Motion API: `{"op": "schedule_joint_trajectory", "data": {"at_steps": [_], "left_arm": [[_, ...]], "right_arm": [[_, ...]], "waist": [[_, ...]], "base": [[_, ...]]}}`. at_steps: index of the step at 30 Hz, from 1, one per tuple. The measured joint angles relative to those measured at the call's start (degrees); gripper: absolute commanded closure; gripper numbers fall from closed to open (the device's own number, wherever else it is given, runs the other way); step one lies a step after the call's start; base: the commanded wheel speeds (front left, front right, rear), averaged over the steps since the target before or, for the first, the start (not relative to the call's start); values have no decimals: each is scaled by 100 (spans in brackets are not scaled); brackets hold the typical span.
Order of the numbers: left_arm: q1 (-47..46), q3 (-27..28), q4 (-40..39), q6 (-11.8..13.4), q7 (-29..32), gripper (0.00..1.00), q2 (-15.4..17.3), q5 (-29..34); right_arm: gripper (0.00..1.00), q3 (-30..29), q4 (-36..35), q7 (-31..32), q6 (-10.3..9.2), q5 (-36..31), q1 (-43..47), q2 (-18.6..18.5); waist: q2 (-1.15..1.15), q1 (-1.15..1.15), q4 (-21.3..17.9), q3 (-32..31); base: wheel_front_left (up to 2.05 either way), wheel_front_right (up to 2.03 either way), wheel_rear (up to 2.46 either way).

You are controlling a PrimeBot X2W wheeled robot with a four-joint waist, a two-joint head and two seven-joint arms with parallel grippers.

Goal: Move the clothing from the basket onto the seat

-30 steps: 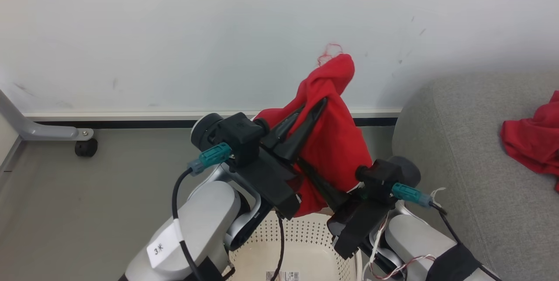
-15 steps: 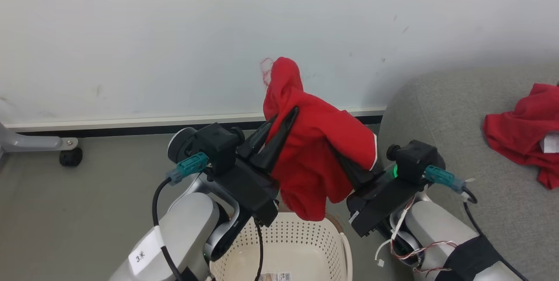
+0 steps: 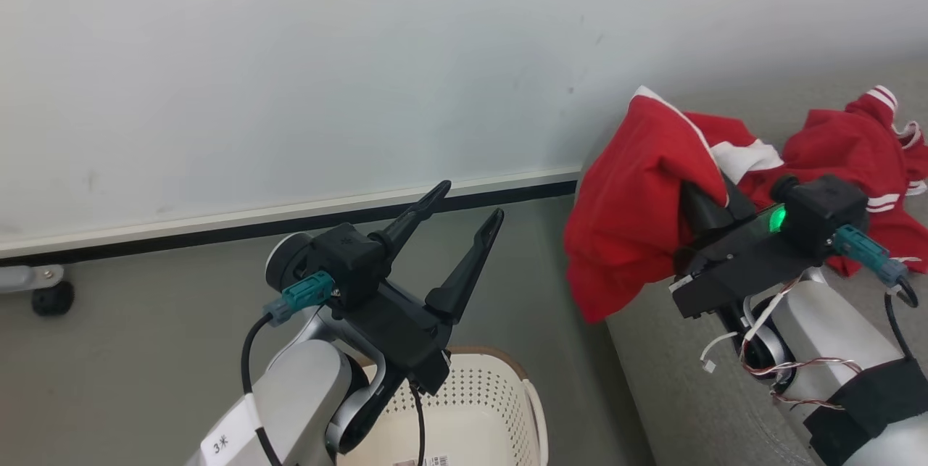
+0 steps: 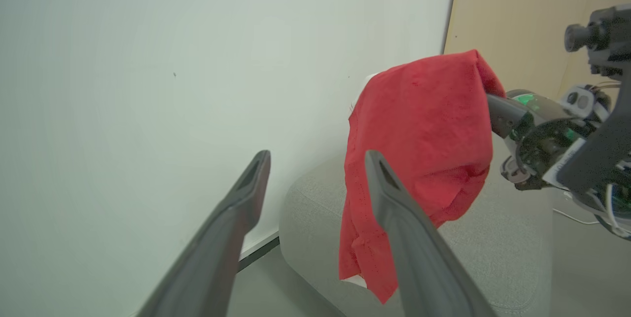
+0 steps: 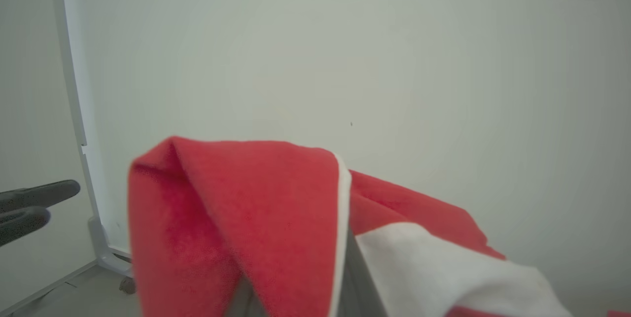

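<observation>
Left pincer: released, fingers spread and bare, raised near the basket on the floor. Right pincer: fingers buried in a red garment that hangs from them over the sofa's left edge. It is clenched. A second red garment, white-striped, lies on the sofa beyond that pincer, toward the wall.

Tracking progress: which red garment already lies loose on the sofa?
The striped-cuff garment on the sofa; the other garment hangs from the right gripper.
</observation>
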Motion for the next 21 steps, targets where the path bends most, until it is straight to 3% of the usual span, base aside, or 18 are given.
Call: {"op": "schedule_joint_trajectory", "data": {"at_steps": [12,21], "left_arm": [[82,-48,-249,23,79,0,70,4],[183,-112,-404,51,108,0,160,58]], "right_arm": [[100,-594,-958,-1,-287,-345,477,-439],[100,-927,-1397,-1,-449,-375,1080,-499]], "waist": [[0,0,-905,79],[0,0,-1594,194]], "base": [[0,0,0],[0,0,0]]}}
